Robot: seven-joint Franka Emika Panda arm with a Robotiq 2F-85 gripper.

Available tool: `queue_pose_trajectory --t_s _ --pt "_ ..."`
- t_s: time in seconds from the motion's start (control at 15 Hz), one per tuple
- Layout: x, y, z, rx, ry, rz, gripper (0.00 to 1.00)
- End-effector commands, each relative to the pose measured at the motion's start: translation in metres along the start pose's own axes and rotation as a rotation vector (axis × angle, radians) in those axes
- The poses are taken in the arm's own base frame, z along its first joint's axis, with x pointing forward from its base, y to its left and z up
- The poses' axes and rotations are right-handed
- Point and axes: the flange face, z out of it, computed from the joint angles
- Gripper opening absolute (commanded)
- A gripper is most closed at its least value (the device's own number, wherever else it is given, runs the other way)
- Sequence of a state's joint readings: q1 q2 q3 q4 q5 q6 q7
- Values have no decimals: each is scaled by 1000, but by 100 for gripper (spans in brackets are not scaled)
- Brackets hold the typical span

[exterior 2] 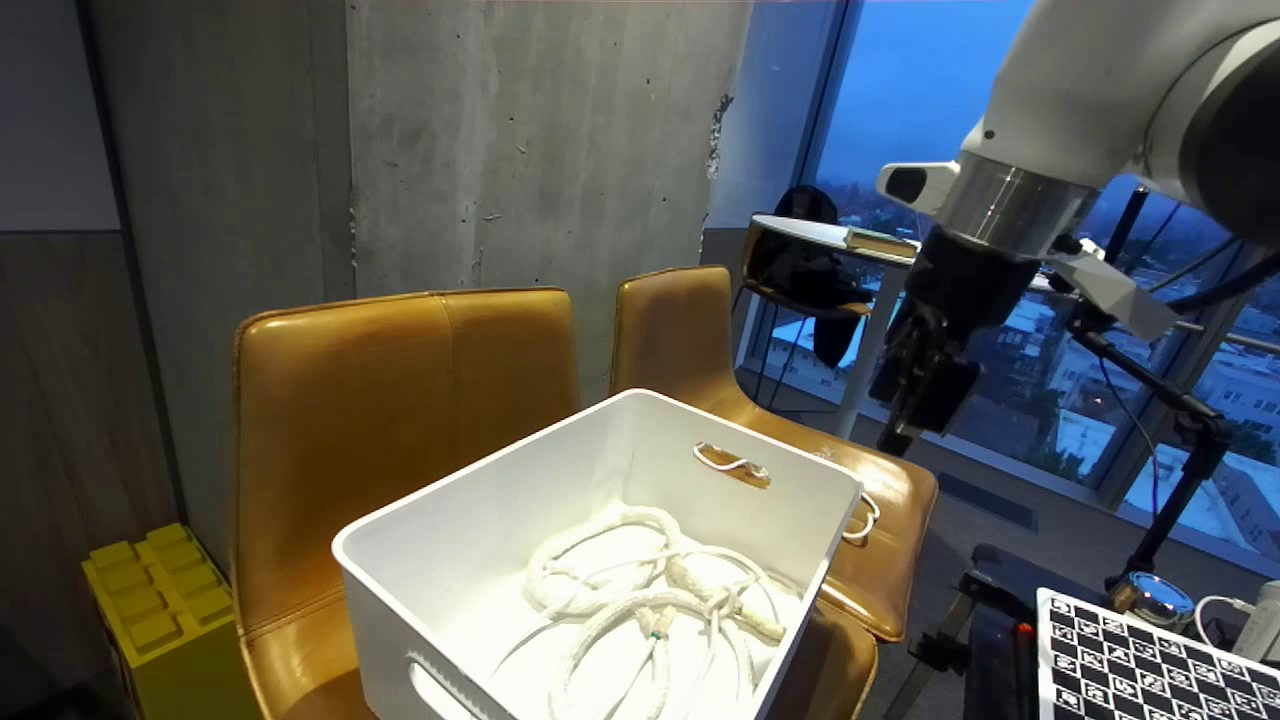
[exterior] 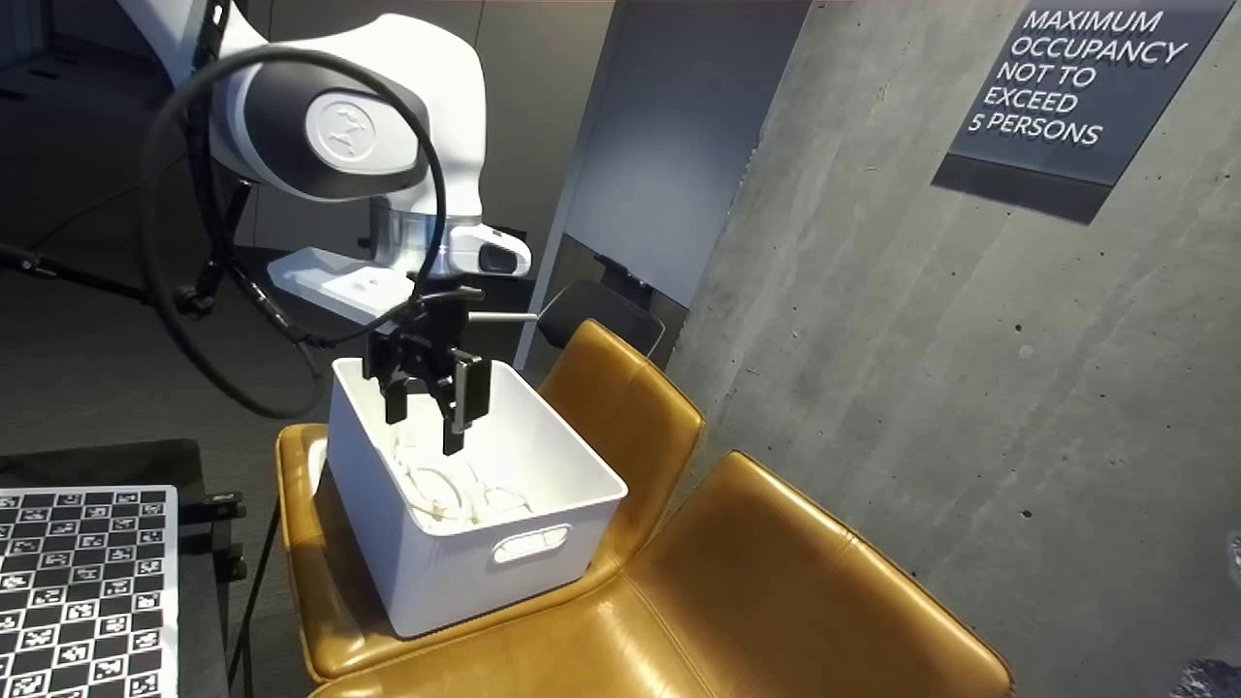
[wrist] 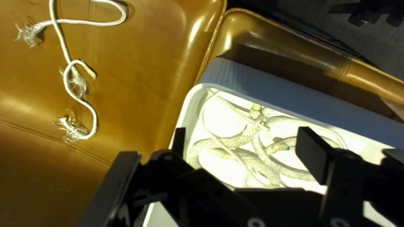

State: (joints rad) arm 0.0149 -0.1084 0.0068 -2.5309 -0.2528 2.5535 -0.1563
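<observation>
My gripper [wrist: 246, 148] stands open, with its two black fingers [wrist: 311, 154] wide apart and nothing held between them. It hangs over a white bin [exterior: 407, 562] on a tan leather chair, and in an exterior view the fingertips appear near the bin's far end. Inside the bin lie loose coils of pale rope [exterior 2: 600, 520], some thick and braided, some thin, with a knot [wrist: 261, 123] in the wrist view. Outside the bin, thin white cord [wrist: 83, 22] with frayed ends lies on a leather seat. In an exterior view the gripper [exterior 2: 915, 415] is seen from the side, above the bin's far rim.
Tan chair backs [exterior: 620, 397] rise beside the bin, and a concrete wall [exterior: 931, 388] stands behind them. A black-and-white marker board [exterior: 87, 591] lies on a dark stand. Along the arm hangs a looping black cable [exterior: 160, 281]. A yellow box [exterior 2: 165, 600] sits on the floor.
</observation>
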Motion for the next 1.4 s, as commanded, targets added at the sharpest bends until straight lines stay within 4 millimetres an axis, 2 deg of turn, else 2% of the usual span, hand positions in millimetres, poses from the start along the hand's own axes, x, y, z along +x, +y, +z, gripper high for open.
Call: queue_pose_trajectory --t_s 0.0,0.2,0.4,0.6,0.67,0.87,1.33 --pt "-34 55 -28 -37 51 27 100" --pt "-61 118 -25 -54 57 81 100" --pt "-85 174 -5 -61 48 125 100" --pt "-92 211 23 -69 39 148 100" --pt "-89 219 32 -70 38 151 100" --pt "-60 232 61 -64 40 155 100" --pt "25 276 145 -76 35 146 100"
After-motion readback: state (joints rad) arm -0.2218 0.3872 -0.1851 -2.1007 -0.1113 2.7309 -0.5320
